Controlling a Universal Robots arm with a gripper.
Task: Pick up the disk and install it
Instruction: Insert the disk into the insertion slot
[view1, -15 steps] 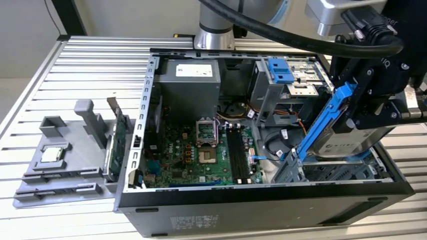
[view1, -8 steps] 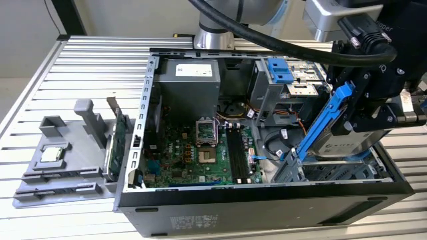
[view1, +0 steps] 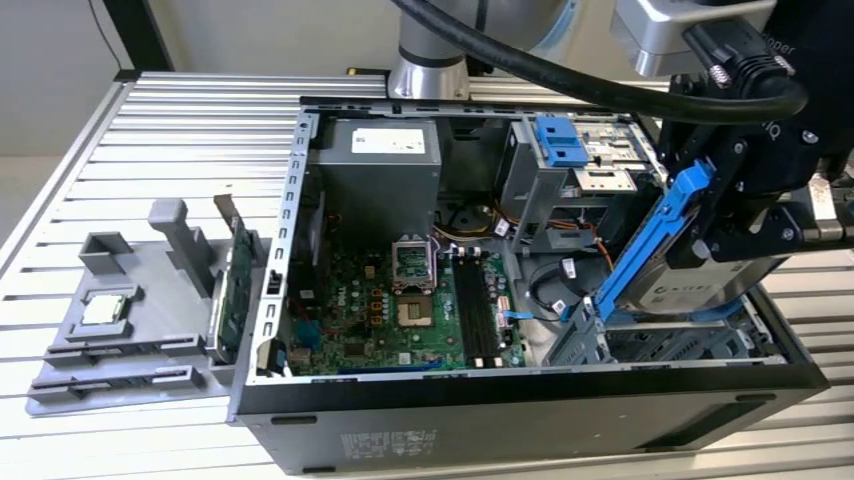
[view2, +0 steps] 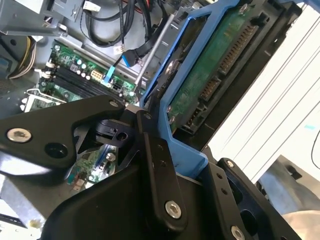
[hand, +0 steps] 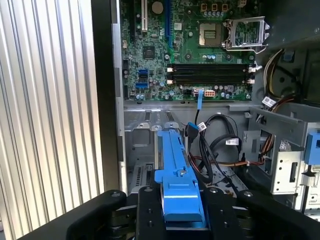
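My gripper is shut on the disk, a silver-grey drive in blue carrier rails. I hold it tilted on edge above the drive bay at the front corner of the open computer case, on the exterior view's right. In the second wrist view the disk shows its green circuit-board side inside the blue frame, and the black fingers clamp its near end. In the first wrist view the blue rail runs out from between the fingers over the metal bay.
The case lies open with its motherboard and power supply exposed. Loose cables lie beside the bay. A blue latch sits on the upper cage. On the exterior view's left, a grey fixture holds a processor chip.
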